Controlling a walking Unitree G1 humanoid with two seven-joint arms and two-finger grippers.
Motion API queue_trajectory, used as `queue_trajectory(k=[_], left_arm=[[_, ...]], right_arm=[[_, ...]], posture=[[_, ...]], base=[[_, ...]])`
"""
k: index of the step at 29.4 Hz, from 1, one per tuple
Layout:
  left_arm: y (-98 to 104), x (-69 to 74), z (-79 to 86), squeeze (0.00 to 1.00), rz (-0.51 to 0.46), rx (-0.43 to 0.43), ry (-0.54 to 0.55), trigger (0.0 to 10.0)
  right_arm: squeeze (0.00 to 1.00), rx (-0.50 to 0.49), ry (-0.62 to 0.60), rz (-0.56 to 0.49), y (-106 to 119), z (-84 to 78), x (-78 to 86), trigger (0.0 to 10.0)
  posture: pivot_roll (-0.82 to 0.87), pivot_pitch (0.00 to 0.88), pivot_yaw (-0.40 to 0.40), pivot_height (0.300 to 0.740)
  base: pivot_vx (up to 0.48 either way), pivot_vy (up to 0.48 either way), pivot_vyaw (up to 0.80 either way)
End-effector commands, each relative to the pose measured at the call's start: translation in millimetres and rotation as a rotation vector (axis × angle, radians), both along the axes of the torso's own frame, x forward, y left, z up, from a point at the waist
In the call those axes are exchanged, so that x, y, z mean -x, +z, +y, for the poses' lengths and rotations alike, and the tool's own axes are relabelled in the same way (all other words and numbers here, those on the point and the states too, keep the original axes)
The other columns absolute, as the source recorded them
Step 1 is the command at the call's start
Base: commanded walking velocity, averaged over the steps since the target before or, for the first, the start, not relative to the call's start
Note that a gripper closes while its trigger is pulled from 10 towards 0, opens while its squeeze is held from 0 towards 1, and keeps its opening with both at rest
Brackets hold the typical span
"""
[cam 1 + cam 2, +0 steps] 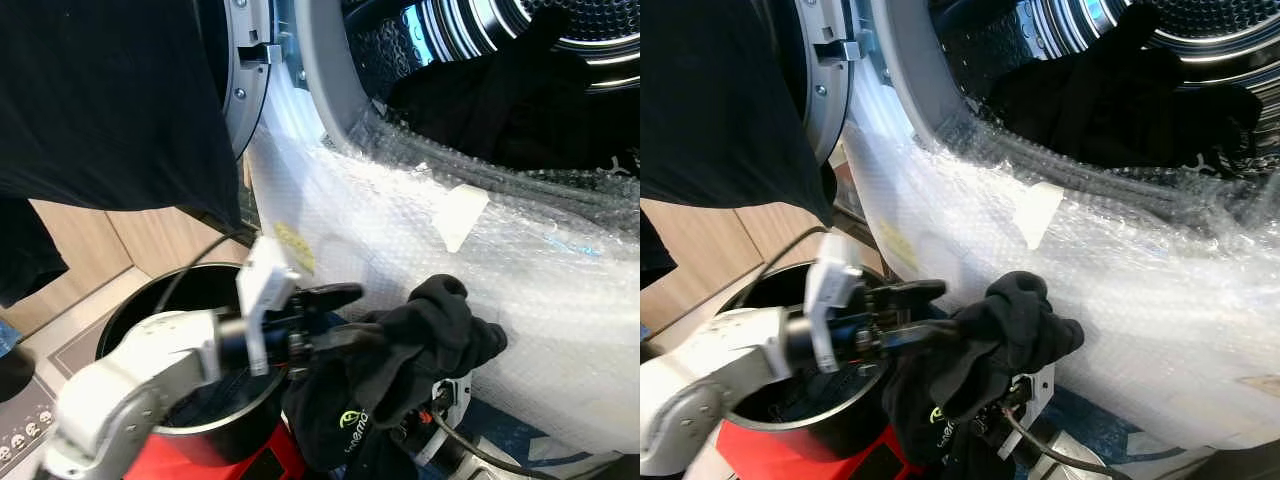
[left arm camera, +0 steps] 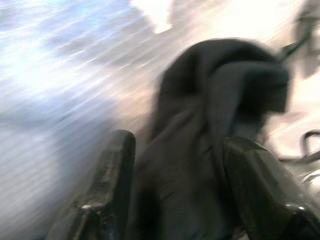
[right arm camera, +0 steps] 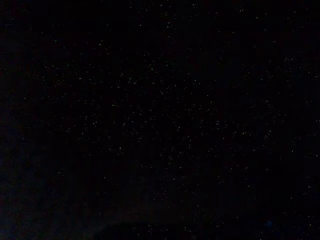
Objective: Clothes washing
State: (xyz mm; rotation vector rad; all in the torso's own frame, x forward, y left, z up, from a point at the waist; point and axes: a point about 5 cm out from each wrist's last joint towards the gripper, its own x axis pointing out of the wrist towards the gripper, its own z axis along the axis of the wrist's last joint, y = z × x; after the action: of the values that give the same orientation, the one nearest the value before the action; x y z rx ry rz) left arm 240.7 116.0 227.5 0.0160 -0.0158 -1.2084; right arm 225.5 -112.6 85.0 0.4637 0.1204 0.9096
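Landmark: the washing machine's drum opening point(image 1: 500, 90), upper right in the head views; every place below is taken from it.
Left gripper: your left gripper point(image 1: 335, 315) sits below and to the left of the opening, above a black bucket point(image 1: 130, 310); its two black fingers point(image 2: 112, 170) stand open at a dark garment.
Held garment: one black garment point(image 1: 420, 350), bunched, with a small green logo; it hangs downward, and its upper fold touches the bubble wrap point(image 1: 420, 230) covering the machine front under the opening.
Key relation: the opening lies up and to the right of the fingers. The garment's long axis runs roughly up and down, so I judge the coming move to be a lift over the wrapped lip, then in.
Arms: both arms are at the cloth; the right wrist view is black, and you cannot tell how the right gripper's fingers stand.
Count: one garment in the grip, at least one dark piece point(image 1: 500, 100) already inside the drum, one dark cloth point(image 1: 110, 100) hanging left of the opening, one bucket.
Risk: a trailing end could snag on the wrap.
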Motion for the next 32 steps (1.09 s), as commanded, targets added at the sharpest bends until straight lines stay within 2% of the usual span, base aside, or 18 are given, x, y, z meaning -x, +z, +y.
queue_trajectory(k=[1,3,7,8,10,11,12,16,18,19,20,21,25,27,28,29,31,32], left_arm=[[3.0,-2.2,8.2,1.0,-0.021,-0.008,0.032,10.0],[2.0,-11.4,22.1,1.0,-0.036,-0.034,0.129,10.0],[-3.1,-19.1,36.1,1.0,-0.056,-0.081,0.214,10.0],[-7.0,-26.6,43.4,1.0,-0.061,-0.106,0.293,10.0],[-8.5,-29.3,45.8,1.0,-0.067,-0.119,0.323,10.0],[-16.4,-43.7,54.9,1.0,-0.062,-0.131,0.481,10.0],[-22.2,-51.8,59.9,0.0,-0.07,-0.14,0.575,10.0],[-39.9,-69.4,71.8,0.0,-0.019,-0.121,0.784,10.0],[-47.4,-78.9,83.3,0.0,-0.013,-0.098,0.937,10.0],[-47.4,-78.9,83.3,0.0,-0.013,-0.098,0.937,10.0],[-59.3,-85.2,92.6,0.0,-0.064,-0.197,1.038,10.0],[-67.4,-87.2,96.7,0.0,-0.077,-0.247,1.068,10.0],[-77.9,-90.0,98.1,0.0,-0.051,-0.218,1.105,10.0],[-89.4,-90.7,95.6,0.0,-0.122,-0.322,1.093,10.0],[-89.4,-90.7,95.6,0.0,-0.122,-0.322,1.093,10.0],[-100.0,-89.5,93.4,0.0,-0.122,-0.361,1.082,10.0],[-112.5,-88.1,88.4,0.0,-0.063,-0.306,1.091,10.0],[-112.5,-88.1,88.4,0.0,-0.063,-0.306,1.091,10.0]], right_arm=[[0.0,-0.01,0.021,-0.021,3.5,3.8,-0.2,0.0],[0.0,-0.005,0.016,-0.022,3.4,3.0,-0.6,0.0],[0.0,0.001,0.007,-0.019,1.8,1.1,-0.3,0.0],[0.0,0.007,0.023,-0.021,1.2,1.6,1.2,0.0],[0.0,0.008,0.028,-0.022,1.1,1.8,1.8,0.0],[0.0,0.009,0.035,-0.027,2.7,1.6,2.1,0.0],[0.0,0.005,0.043,-0.034,4.3,1.6,2.3,0.0],[0.0,-0.007,0.085,-0.049,8.3,2.8,5.3,0.0],[0.0,-0.008,0.129,-0.063,10.4,4.9,11.2,0.0],[0.0,-0.008,0.129,-0.063,10.4,4.9,11.2,0.0],[0.0,-0.045,0.192,-0.092,18.5,7.5,19.9,0.0],[0.0,-0.082,0.252,-0.123,28.4,9.3,28.1,0.0],[0.0,-0.135,0.363,-0.171,48.3,8.8,44.4,0.0],[0.0,-0.143,0.426,-0.204,61.1,10.4,51.8,0.0],[0.0,-0.143,0.426,-0.204,61.1,10.4,51.8,0.0],[0.0,-0.153,0.453,-0.237,70.9,12.5,53.5,0.0],[0.0,-0.206,0.431,-0.307,92.4,13.5,47.7,0.0],[0.0,-0.206,0.431,-0.307,92.4,13.5,47.7,0.0]], posture=[[0.11,0.105,0.012,0.74],[0.11,0.104,0.013,0.74],[0.11,0.101,0.009,0.74],[0.11,0.101,0.009,0.74],[0.11,0.101,0.009,0.74],[0.11,0.104,0.01,0.74],[0.11,0.104,0.01,0.74],[0.11,0.105,0.005,0.74],[0.1,0.101,0.007,0.74],[0.1,0.101,0.007,0.74],[0.09,0.104,0.01,0.74],[0.09,0.112,0.012,0.74],[0.08,0.12,0.006,0.74],[0.08,0.125,0.003,0.74],[0.08,0.125,0.003,0.74],[0.07,0.129,0.003,0.74],[0.07,0.138,-0.001,0.74],[0.07,0.138,-0.001,0.74]], base=[[0.0,0.0,0.0],[0.0,0.0,0.0],[0.0,0.0,0.0],[0.0,0.0,0.0],[0.0,0.0,0.0],[0.0,0.0,0.0],[0.0,0.0,0.0],[0.0,0.0,0.0],[0.0,0.0,0.0],[0.0,0.0,0.0],[0.0,0.0,0.0],[0.0,0.0,0.0],[0.0,0.0,0.0],[0.0,0.0,0.0],[0.0,0.0,0.0],[0.0,0.0,0.0],[0.0,0.0,0.0],[0.0,0.0,0.0]])
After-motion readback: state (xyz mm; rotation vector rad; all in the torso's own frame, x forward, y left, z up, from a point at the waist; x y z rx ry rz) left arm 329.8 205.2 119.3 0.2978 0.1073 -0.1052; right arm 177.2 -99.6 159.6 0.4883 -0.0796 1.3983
